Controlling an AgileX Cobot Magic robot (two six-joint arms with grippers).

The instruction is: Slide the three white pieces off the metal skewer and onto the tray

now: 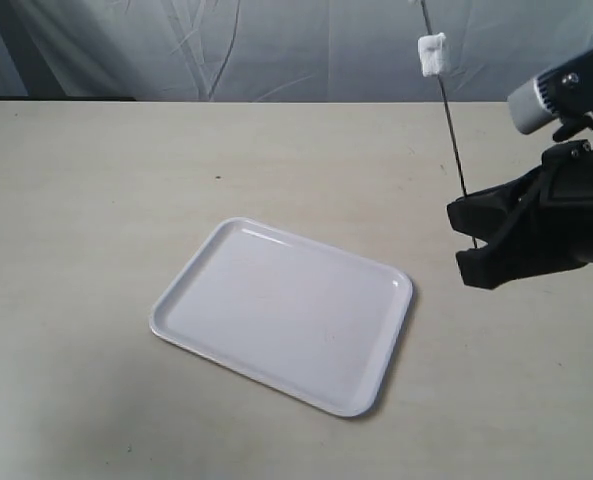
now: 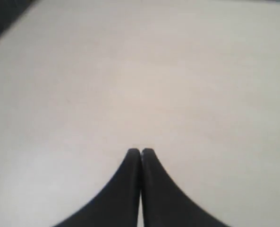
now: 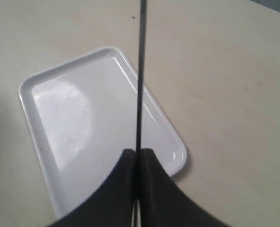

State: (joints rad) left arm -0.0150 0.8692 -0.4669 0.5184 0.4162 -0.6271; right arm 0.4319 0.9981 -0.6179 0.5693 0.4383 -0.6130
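My right gripper (image 1: 473, 240) is shut on the lower end of the metal skewer (image 1: 449, 110), which rises nearly upright and leans slightly left toward the top edge of the exterior view. One white piece (image 1: 432, 55) sits high on the rod; any others are cut off above the frame. In the right wrist view the skewer (image 3: 140, 75) runs straight out from the right gripper (image 3: 139, 151) over the tray (image 3: 59, 118); no pieces show there. The white tray (image 1: 276, 310) lies empty on the table, left of the right gripper. The left gripper (image 2: 140, 151) is shut on nothing above bare table.
The beige table (image 1: 96, 200) surrounds the tray on all sides. A grey draped curtain (image 1: 226, 50) hangs behind the table's far edge. The right arm's black body and silver camera housing (image 1: 541, 100) fill the right edge.
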